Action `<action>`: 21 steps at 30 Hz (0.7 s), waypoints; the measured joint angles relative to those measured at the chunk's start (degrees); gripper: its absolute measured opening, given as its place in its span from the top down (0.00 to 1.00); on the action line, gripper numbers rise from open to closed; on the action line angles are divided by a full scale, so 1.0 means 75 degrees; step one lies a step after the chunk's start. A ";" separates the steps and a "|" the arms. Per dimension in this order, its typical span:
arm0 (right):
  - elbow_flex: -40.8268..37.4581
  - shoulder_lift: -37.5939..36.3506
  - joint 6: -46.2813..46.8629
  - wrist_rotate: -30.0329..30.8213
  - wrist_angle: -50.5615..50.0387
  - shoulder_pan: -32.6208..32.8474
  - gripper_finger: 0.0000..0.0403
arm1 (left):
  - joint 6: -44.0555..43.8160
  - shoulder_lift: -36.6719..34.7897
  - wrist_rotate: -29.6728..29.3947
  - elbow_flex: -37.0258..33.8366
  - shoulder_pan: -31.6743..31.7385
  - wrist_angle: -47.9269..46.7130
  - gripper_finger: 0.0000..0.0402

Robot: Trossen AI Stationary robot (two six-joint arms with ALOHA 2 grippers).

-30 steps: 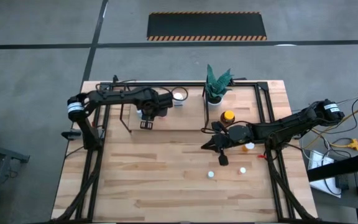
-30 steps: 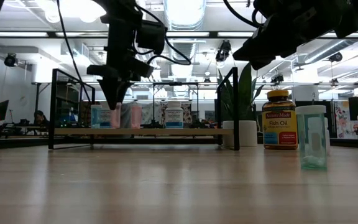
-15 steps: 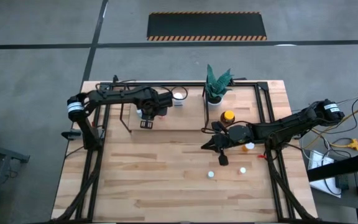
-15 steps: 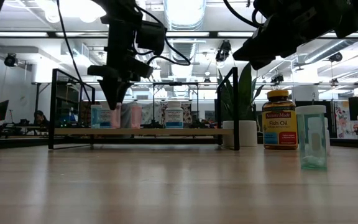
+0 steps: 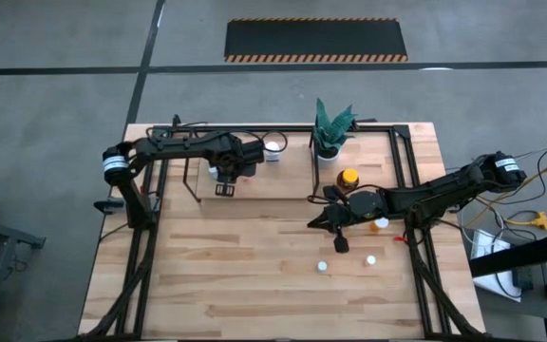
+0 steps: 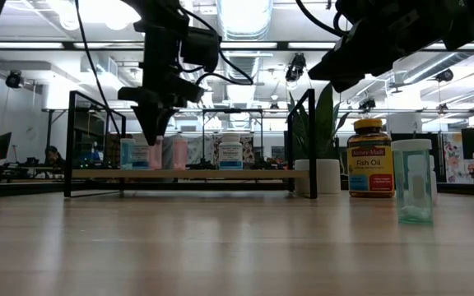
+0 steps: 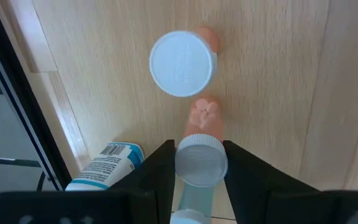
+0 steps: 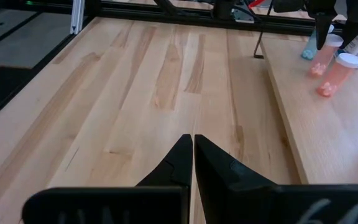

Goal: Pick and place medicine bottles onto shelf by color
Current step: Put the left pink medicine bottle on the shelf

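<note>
The shelf is a light-wood panel in black bars at the table's far left. On it stand a teal bottle, two pink bottles and a white labelled bottle. My left gripper points straight down over the shelf, open, with one finger on each side of the nearer pink bottle's white cap. My right gripper is shut and hovers over the table's right middle, holding nothing. The amber yellow-capped bottle stands upright beside it. My left gripper comes from above with its fingers on either side of the pink bottle's white cap. The bottle stands upright on its base on the shelf. I cannot tell whether the fingers touch the cap.
Loose bottles stand on the tabletop near my right gripper: an orange one and two others, all white-capped. A clear teal vial is close to the low camera. The potted plant stands at the far edge, right of the shelf.
My left gripper has stayed still over the pink bottle, which stays standing on the shelf.
</note>
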 joint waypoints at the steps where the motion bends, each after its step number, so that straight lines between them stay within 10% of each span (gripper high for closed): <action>1: 0.0000 0.0000 0.0000 0.0000 -0.0001 0.0000 0.98 | 0.0000 0.0000 0.0000 0.0000 0.0000 0.0029 0.75; 21: 0.0000 0.0000 0.0000 -0.0005 -0.0008 0.0000 0.98 | -0.0009 -0.0001 0.0000 -0.0003 0.0000 0.0309 0.71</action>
